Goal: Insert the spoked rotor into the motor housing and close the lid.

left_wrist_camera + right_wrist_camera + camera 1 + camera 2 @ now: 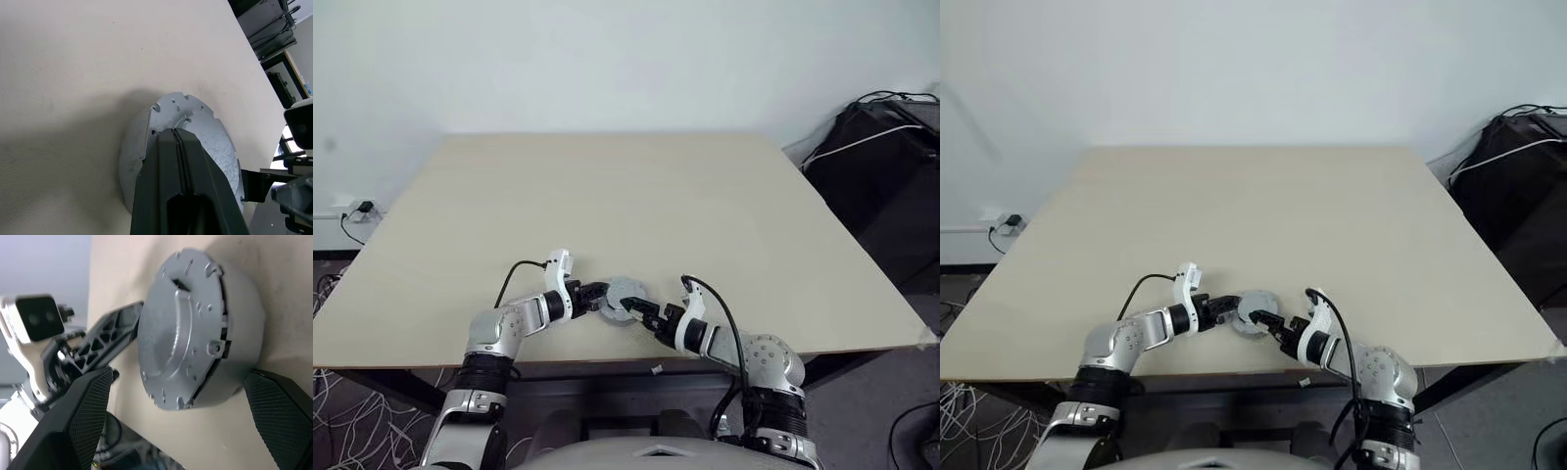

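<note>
Windings and rotor stay hidden under the flat round grey metal lid [183, 328], which caps the short round grey motor housing [242, 328] by the near edge of the pale wooden table [636, 196]. Its round face points straight up. My left claw [178, 142], fingers pressed together, rests on the lid. My right claw [181, 421] gapes wide, a finger either side of the housing.
</note>
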Robot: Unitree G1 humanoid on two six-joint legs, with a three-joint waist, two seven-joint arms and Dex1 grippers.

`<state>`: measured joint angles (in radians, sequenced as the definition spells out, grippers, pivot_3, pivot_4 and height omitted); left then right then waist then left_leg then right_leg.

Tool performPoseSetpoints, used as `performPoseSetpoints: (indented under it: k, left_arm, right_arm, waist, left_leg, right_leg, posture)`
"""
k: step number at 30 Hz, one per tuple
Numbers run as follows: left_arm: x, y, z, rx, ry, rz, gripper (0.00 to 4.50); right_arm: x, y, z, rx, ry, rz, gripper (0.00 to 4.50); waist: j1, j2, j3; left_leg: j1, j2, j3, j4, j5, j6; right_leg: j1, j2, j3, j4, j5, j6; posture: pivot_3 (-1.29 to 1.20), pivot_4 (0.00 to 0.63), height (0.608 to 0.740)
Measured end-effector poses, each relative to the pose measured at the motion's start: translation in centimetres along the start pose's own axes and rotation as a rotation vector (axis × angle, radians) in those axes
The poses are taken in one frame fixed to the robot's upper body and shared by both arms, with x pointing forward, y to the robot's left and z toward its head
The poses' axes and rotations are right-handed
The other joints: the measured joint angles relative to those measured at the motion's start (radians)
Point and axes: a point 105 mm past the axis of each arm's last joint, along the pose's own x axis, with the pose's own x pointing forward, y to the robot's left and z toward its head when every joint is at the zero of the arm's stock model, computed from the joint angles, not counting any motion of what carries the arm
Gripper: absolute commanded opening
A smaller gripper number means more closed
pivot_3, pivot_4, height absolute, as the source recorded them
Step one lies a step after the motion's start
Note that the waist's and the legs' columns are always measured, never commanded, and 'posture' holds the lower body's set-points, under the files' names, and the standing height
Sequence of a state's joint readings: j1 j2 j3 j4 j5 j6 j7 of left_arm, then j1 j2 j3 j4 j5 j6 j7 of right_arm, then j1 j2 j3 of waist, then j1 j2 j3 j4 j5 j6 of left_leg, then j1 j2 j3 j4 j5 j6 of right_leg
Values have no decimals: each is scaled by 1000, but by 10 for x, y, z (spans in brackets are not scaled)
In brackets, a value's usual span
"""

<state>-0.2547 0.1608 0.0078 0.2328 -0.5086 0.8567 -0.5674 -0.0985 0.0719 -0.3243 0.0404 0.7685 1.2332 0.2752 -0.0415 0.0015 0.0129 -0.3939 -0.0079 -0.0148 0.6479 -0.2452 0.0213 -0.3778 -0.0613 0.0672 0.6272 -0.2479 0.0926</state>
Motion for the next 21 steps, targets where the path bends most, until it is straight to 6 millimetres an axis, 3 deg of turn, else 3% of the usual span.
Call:
performPoseSetpoints:
  k: [8, 21]
  left_arm:
    - [-1, 2, -1, 3, 1, 11, 0]
    - [-3, 0, -1, 6, -1, 2, 0]
  right_arm:
    - [5, -2, 6, 56, -42, 4, 4484]
    - [7, 16, -7, 30, 49, 49, 4484]
  waist:
    - [-6, 3, 1]
    - [9, 5, 2]
  left_leg:
    - [0, -1, -2, 0, 0, 0]
    - [-7, -3, -2, -1, 0, 5]
  right_leg:
    - [0, -6, -3, 0, 3, 1]
    - [-6, -8, -7, -2, 1, -7]
  posture:
    - [0, 0, 740]
    - [0, 0, 740]
